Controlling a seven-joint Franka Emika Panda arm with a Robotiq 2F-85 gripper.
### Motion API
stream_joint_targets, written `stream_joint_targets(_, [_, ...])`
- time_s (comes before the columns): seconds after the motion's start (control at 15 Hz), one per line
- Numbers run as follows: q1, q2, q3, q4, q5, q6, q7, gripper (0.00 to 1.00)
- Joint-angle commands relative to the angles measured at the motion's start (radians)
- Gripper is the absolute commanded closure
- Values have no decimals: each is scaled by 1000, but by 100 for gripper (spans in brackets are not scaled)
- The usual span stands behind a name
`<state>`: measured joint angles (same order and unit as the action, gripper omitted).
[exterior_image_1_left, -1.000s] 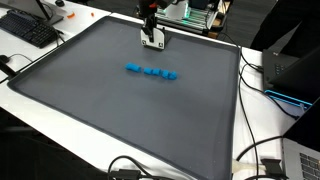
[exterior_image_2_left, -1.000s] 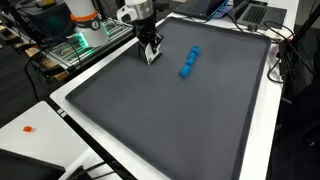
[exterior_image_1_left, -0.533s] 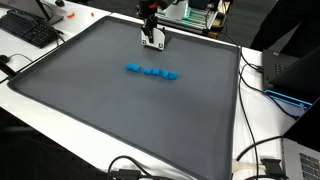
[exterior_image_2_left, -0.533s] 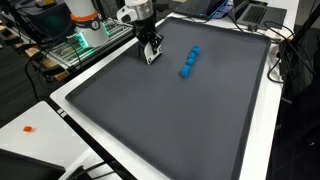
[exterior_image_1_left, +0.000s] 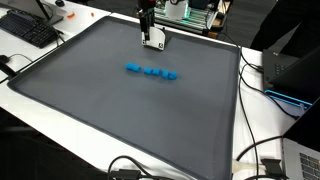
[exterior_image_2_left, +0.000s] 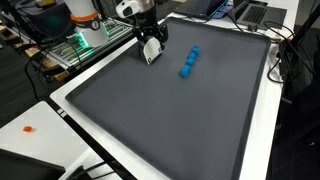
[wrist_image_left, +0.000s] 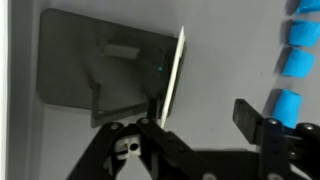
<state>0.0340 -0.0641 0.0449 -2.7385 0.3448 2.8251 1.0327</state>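
My gripper (exterior_image_1_left: 150, 31) (exterior_image_2_left: 150, 44) (wrist_image_left: 200, 115) hangs over the far edge of a dark grey mat (exterior_image_1_left: 120, 110) (exterior_image_2_left: 190, 120). Its jaws stand open. A thin white card (wrist_image_left: 175, 75) (exterior_image_1_left: 153, 41) (exterior_image_2_left: 151, 56) stands on edge just below it, close against one finger (wrist_image_left: 155, 112) and clear of the other finger (wrist_image_left: 250, 115); whether it touches the near one I cannot tell. A row of small blue blocks (exterior_image_1_left: 151, 72) (exterior_image_2_left: 189, 62) (wrist_image_left: 294, 60) lies on the mat a short way off, untouched.
The mat lies on a white table (exterior_image_1_left: 60, 115). A keyboard (exterior_image_1_left: 30, 30) sits at one corner, cables (exterior_image_1_left: 255, 160) and a laptop (exterior_image_1_left: 303, 160) at another. An electronics rack with green lights (exterior_image_2_left: 75, 45) stands behind the arm. A small orange bit (exterior_image_2_left: 29, 128) lies on the table.
The jaws have gone from shut to open, letting go of the white card, which stays standing in the same spot. The blue blocks have not moved.
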Motion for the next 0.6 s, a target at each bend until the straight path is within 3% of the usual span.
stream_joint_targets(0.0, [-6,-118,-8,-8,-47,-106,-143,0])
stream_joint_targets(0.53, [-14,-219,11,113,-162,-394,-443,0])
